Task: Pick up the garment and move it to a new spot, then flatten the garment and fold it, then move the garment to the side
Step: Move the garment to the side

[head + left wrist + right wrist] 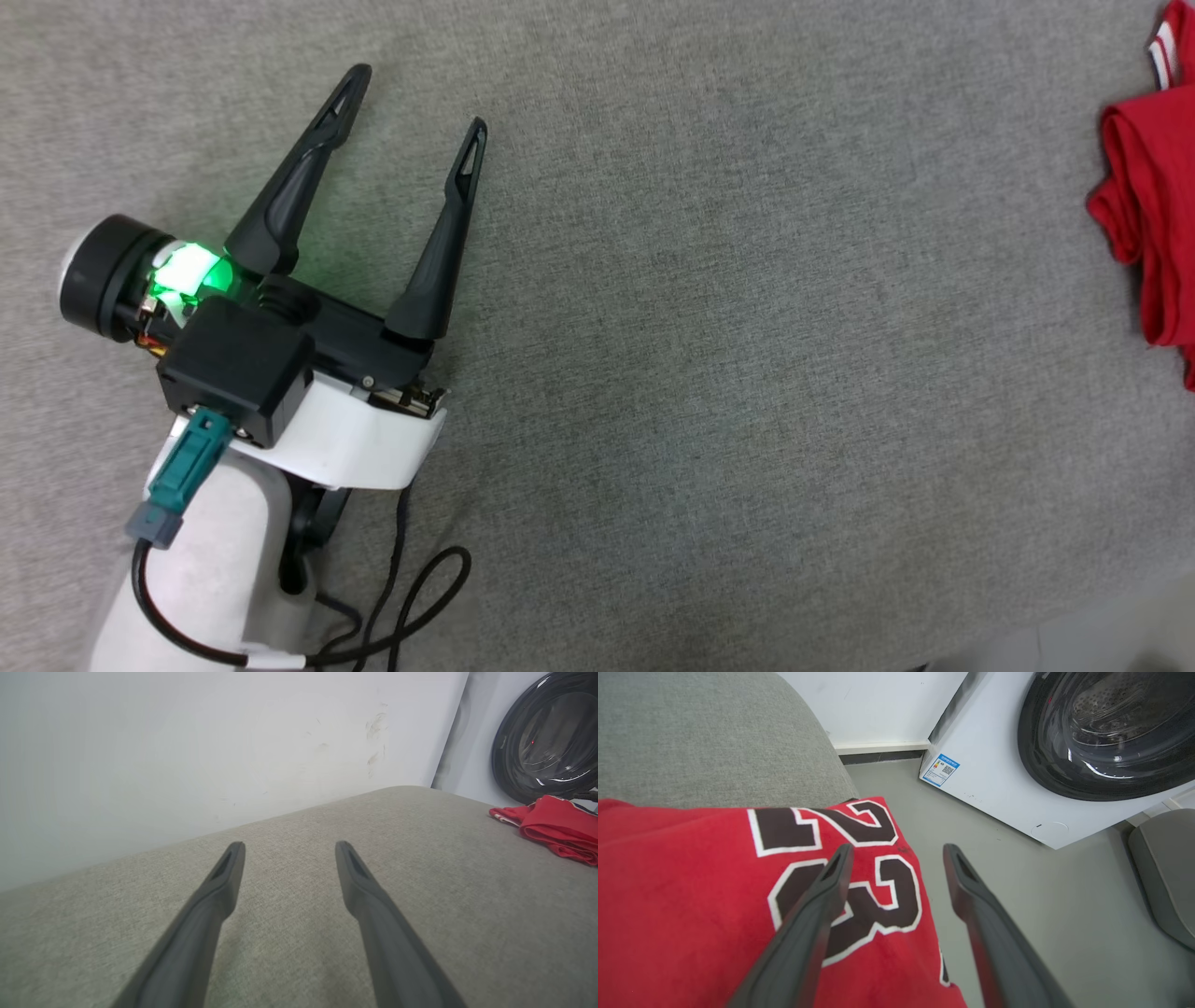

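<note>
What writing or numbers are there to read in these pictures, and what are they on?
"23": black with white outline, on the red jersey, partly hidden.
Black letters above it: only partly showing, unreadable.
Blue and white sticker on the washing machine: too small to read.

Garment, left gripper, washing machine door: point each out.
garment (pixel 682 882), right wrist view, plain red cloth
left gripper (pixel 418 101), head view, midway between its fingertips
washing machine door (pixel 1111 732), right wrist view, dark glass

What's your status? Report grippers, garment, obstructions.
Left gripper open over cushion. Right gripper open above garment, not gripping. Garment at cushion edge. Nothing in the way.
</note>
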